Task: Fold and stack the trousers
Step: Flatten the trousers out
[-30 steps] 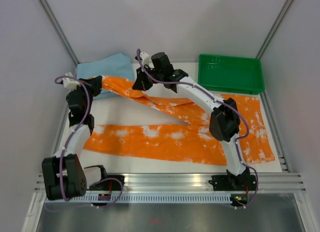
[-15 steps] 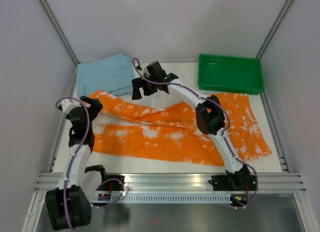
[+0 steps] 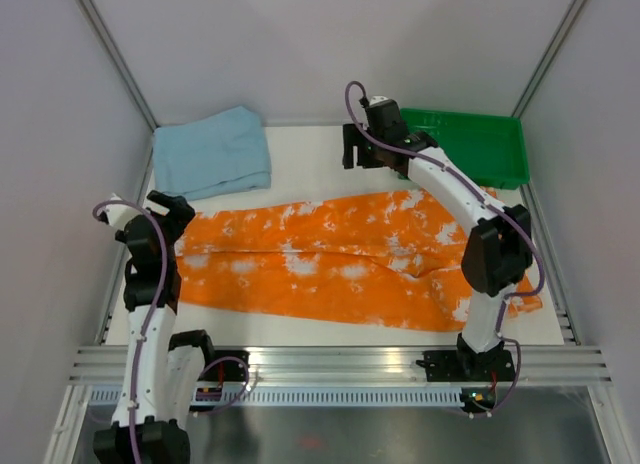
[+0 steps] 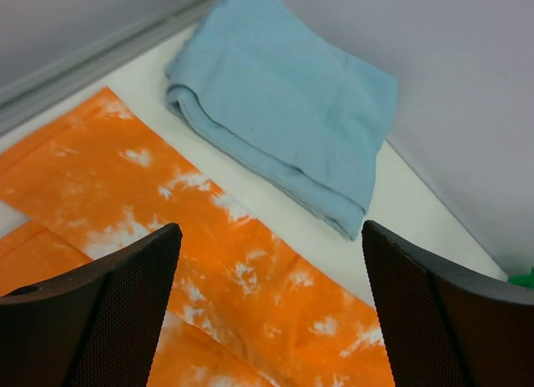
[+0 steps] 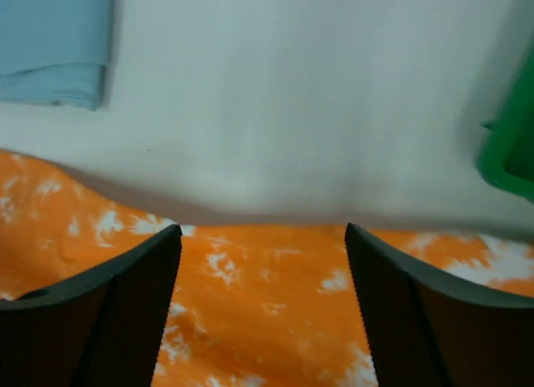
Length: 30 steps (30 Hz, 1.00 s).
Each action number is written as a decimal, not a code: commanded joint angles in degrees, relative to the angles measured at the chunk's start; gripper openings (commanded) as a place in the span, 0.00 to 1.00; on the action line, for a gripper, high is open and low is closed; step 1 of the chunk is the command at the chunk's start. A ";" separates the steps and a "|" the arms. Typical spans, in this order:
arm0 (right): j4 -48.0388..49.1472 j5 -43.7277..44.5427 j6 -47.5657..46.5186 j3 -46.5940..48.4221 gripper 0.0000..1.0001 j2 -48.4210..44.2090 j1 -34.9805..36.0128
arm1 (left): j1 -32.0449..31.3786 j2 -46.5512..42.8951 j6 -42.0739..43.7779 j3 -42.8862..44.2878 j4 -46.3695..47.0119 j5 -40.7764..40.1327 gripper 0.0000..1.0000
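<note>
Two grippers, both gaping wide and holding nothing: the wrist views show bare cloth and table between each pair of dark fingers. Across the middle of the table the trousers lie flat in one long orange band, their long axis running from 9 o'clock to 3 o'clock, seemingly with one leg laid over the other, though I cannot swear to how many layers there are. The left gripper hangs right at the 9 o'clock end, well above the narrow tip of the band, with the blue cloth beyond it toward 11 o'clock. The right gripper is up around 1 o'clock, just past the far edge of the trousers and close beside the green tray; the fabric lies toward 6 o'clock from its fingers. The broader 3 o'clock end sits under that arm's elbow rather than near its fingers. To my eye the next fold must bring one end over the other along that long axis, and the left arm is plainly the nearer to an end; the right would have to come back toward 4 o'clock first.
</note>
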 commanded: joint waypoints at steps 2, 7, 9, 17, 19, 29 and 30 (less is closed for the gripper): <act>-1.94 13.05 5.32 -20.64 0.76 -13.63 0.80 | -0.29 7.73 1.12 2.56 -2.24 10.01 0.90; 0.43 15.78 15.24 -36.35 0.18 -19.09 -5.69 | -0.29 15.38 0.50 4.13 1.02 14.25 0.80; 2.27 16.75 16.40 -40.92 0.15 -19.27 -7.46 | -0.29 17.31 1.02 5.28 1.63 15.13 0.79; 4.57 21.06 17.02 -43.49 0.10 -13.57 -16.60 | -0.29 22.51 2.34 8.27 2.60 14.87 0.80; 5.09 20.01 16.41 -42.78 0.08 -11.37 -18.80 | -0.29 23.21 2.86 8.71 2.34 14.34 0.81; 8.34 19.92 15.79 -43.57 0.00 -8.46 -27.85 | -0.20 28.48 1.99 13.10 -5.13 9.59 0.83; 8.35 20.00 15.96 -43.75 0.00 -8.72 -30.29 | -0.20 28.48 1.73 13.45 -5.22 9.68 0.83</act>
